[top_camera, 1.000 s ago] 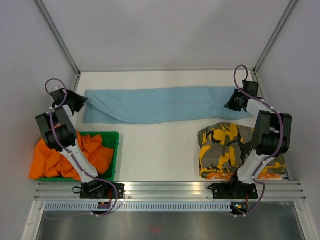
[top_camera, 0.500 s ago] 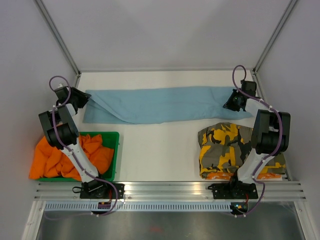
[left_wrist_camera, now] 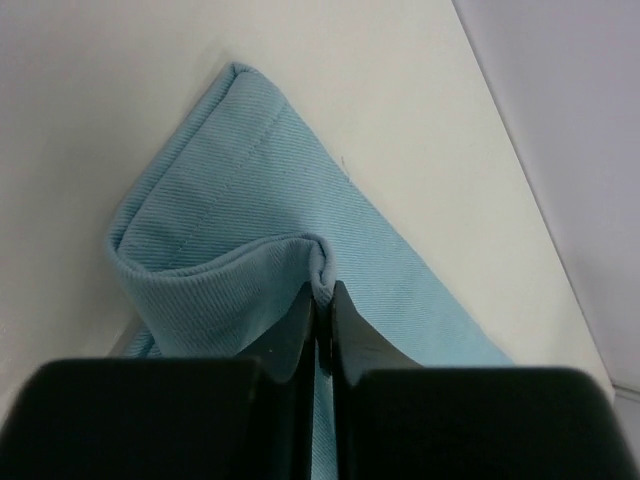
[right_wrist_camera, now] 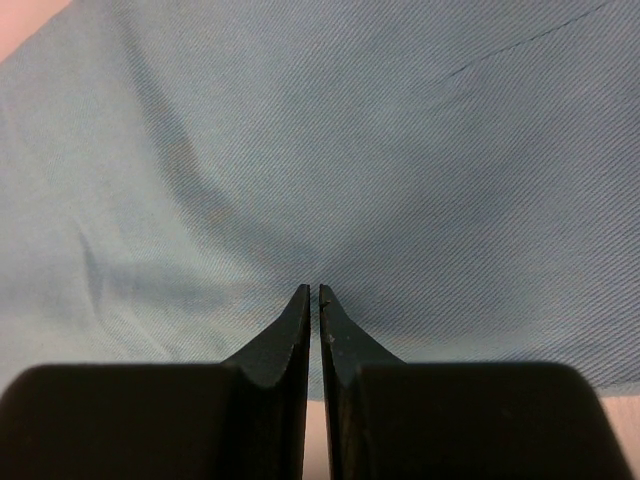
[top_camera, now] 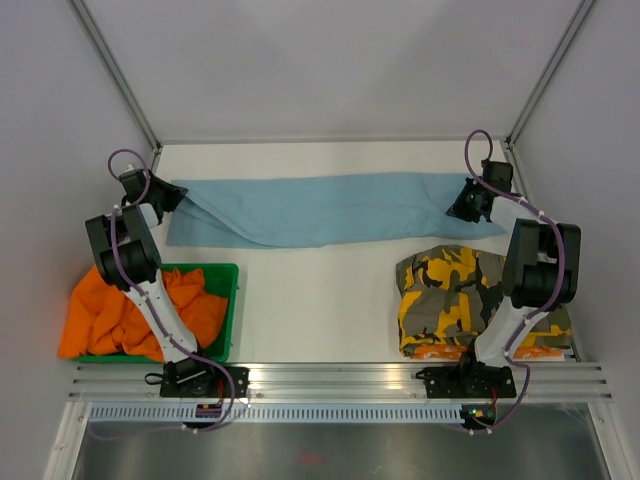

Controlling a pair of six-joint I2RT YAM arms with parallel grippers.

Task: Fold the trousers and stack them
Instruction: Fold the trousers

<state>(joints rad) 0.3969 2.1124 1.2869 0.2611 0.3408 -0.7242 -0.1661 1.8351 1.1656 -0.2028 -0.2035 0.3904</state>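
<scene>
The blue trousers lie stretched along the far side of the surface. The left gripper is closed on a thin fold at one end, the right gripper shut and empty over cloth at the other. The small bite could slip under tension. The left wrist view shows this pinch; only the top view shows the camo stack.

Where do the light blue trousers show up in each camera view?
Top external: blue trousers stretched across the far side of the table.
Left wrist: folded end in the centre, running to the lower right.
Right wrist: cloth fills nearly the whole picture.
Shared landmark: the white table, only a corner sliver in the right wrist view.
</scene>
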